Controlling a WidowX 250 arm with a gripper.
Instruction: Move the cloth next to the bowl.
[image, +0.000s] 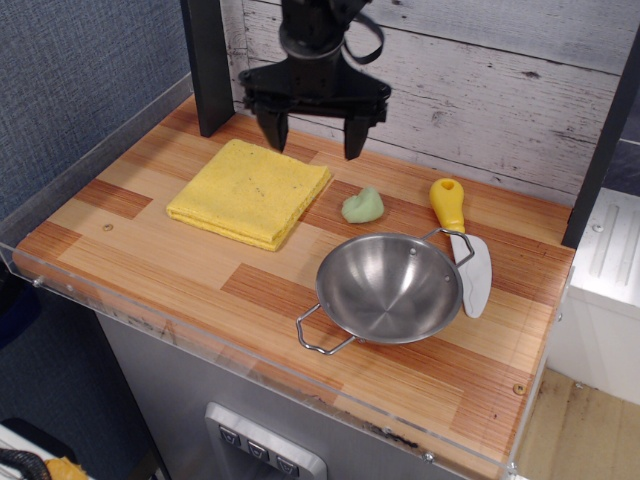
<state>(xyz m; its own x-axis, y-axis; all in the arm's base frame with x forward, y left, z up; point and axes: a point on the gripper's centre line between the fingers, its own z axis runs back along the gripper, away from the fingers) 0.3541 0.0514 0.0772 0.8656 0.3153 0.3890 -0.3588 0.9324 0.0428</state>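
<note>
the cloth (251, 192), a folded yellow square with a fuzzy nap, lies flat on the wooden table (180, 270), well to the left of the bowl (390, 287) and apart from it. it looks light, soft and limp; judged from its folded layers, it would sag or unfold if lifted by one corner, so a pinch down over an edge, catching all layers, seems the safest hold. left of the bowl the table is bare, a likely place to set it. a small pale green lump (363, 206) sits just behind the bowl, and a yellow-handled spatula (463, 246) lies against the bowl's right side. the claw (314, 135) hangs above the cloth's far edge, jaws spread wide, holding and touching nothing.
</note>
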